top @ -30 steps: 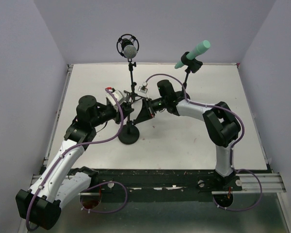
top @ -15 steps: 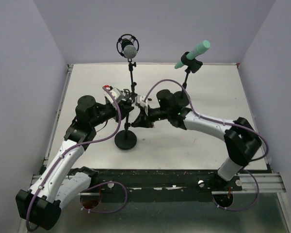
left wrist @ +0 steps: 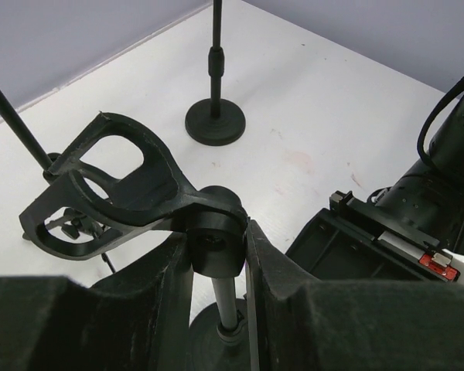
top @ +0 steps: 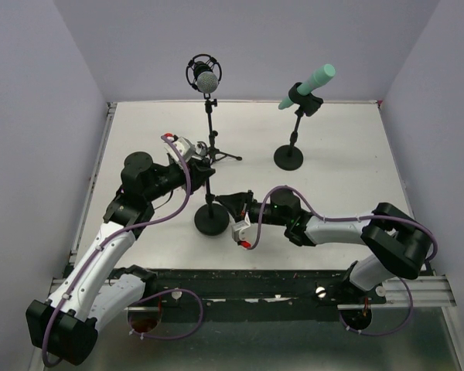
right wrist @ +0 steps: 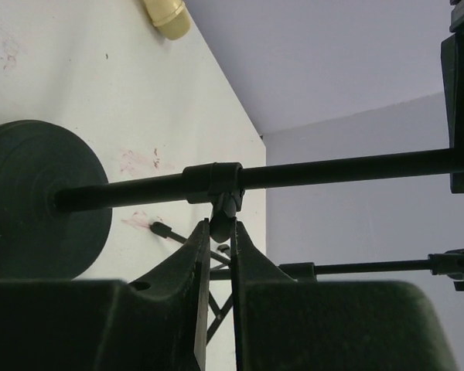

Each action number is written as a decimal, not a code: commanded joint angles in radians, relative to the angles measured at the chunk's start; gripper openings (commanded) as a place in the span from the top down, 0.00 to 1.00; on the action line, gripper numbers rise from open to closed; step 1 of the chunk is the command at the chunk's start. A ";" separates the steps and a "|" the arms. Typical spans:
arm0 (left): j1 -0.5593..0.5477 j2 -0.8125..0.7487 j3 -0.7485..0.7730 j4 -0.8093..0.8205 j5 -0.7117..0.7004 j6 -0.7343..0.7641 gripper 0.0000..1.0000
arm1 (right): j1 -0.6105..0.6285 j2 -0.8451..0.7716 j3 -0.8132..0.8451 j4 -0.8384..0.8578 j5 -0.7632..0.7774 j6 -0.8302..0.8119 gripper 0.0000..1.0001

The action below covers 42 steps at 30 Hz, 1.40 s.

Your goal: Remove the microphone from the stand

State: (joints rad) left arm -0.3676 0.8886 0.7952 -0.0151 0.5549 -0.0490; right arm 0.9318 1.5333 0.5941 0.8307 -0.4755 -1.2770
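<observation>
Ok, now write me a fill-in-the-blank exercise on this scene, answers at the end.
1. The clip pinched by the left gripper is ____.
2. The green microphone sits on a stand whose base is ____ in shape.
3. On the front stand, the right gripper pinches a knob at the collar around the ____.

Answers: empty; round; pole

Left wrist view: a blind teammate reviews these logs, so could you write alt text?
The left tool is clamped on the pivot of an empty black mic clip atop a stand. Behind, a second stand sits on the white table; the right arm fills the right edge.
</observation>
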 commanded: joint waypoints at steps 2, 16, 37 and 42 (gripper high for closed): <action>0.006 -0.017 -0.010 0.004 -0.009 0.044 1.00 | -0.005 -0.093 0.021 0.023 0.064 0.051 0.73; 0.007 -0.053 -0.030 -0.023 -0.035 0.064 1.00 | -0.255 0.066 0.518 -0.829 -0.301 1.221 0.33; 0.007 -0.068 -0.030 -0.019 -0.035 0.081 1.00 | -0.294 0.353 0.639 -0.700 -0.647 1.720 0.32; 0.007 -0.065 -0.030 -0.011 -0.033 0.081 1.00 | -0.291 0.395 0.664 -0.653 -0.629 1.774 0.36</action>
State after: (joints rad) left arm -0.3676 0.8413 0.7628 -0.0692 0.5388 0.0219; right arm 0.6380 1.8927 1.2152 0.1120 -1.0790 0.4252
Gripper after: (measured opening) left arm 0.349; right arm 0.652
